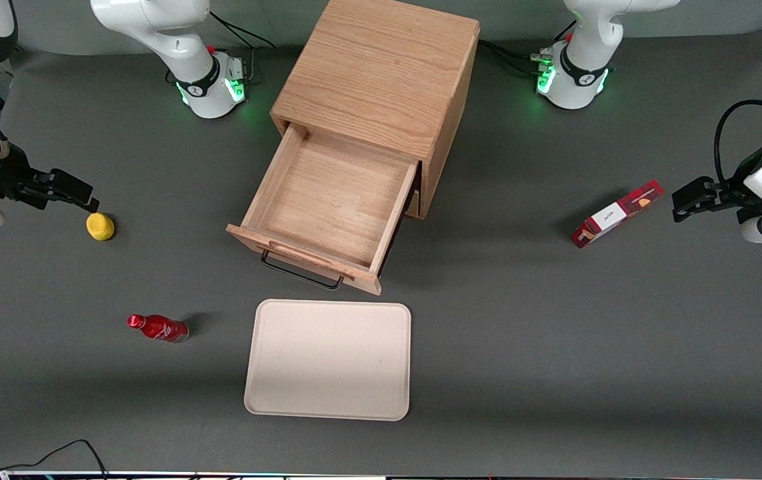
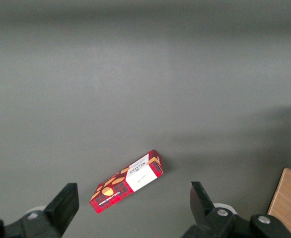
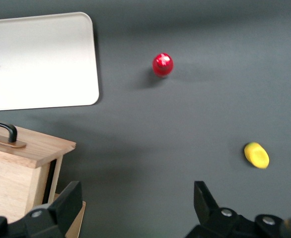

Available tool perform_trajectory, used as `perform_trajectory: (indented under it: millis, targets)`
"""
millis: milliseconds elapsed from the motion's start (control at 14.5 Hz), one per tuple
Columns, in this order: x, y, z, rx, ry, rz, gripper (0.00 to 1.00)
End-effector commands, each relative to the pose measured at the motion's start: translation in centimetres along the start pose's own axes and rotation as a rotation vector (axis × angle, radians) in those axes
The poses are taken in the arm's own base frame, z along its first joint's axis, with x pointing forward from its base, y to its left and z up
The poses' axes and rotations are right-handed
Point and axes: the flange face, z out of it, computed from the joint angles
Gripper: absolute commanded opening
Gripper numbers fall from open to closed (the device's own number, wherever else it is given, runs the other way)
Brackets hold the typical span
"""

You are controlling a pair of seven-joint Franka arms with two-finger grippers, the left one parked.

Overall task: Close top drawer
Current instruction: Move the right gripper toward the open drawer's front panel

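A: Eyes on the top drawer [image 1: 327,200]. It's pulled well out of the wooden cabinet [image 1: 381,73], nothing inside, its front panel and black wire handle [image 1: 301,273] facing the front camera. The cabinet sits mid-tabletop, nearer the edge where the arm bases are bolted.

B: So not closed at all. Where's the tool [image 1: 64,189]?

A: Well off toward the working arm's end of the tabletop, hanging high above it, empty. The wrist view shows its fingers [image 3: 63,206] spread wide, nothing between them.

B: How should it go about this?

A: No grasp needed, I'd say. Bring the tool round in front of the drawer face, then press flat on the panel near the middle, around the wooden strip [image 1: 307,253] above the handle. The cabinet sits skewed to the tabletop edges, so push along the drawer's own line; an off-centre shove could jam it or slide the whole cabinet.

B: Anything in the way?

A: The cream tray [image 1: 328,359] lies just in front of the drawer, and a red bottle [image 1: 158,327] stands beside the tray. Come in above both.
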Motion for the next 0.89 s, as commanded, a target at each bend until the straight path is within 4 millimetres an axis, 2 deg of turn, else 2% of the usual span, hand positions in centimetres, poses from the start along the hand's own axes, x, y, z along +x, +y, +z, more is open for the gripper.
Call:
perform_trajectory:
  millis: [0, 69, 206, 412, 481, 825]
  targets:
    - [2.8, -2.1, -0.7, 0.014, -0.031, -0.182, 1.0]
    - [3.5, -3.2, -1.3, 0.015, -0.033, -0.257, 1.0]
    - [4.8, -6.8, -1.5, 0.023, -0.029, -0.369, 1.0]
    - [7.2, -12.1, -0.4, 0.065, 0.008, -0.563, 1.0]
    - [7.1, -14.7, 0.2, 0.08, 0.012, -0.618, 1.0]
    - [7.2, -22.5, 2.7, 0.149, 0.098, -0.716, 1.0]
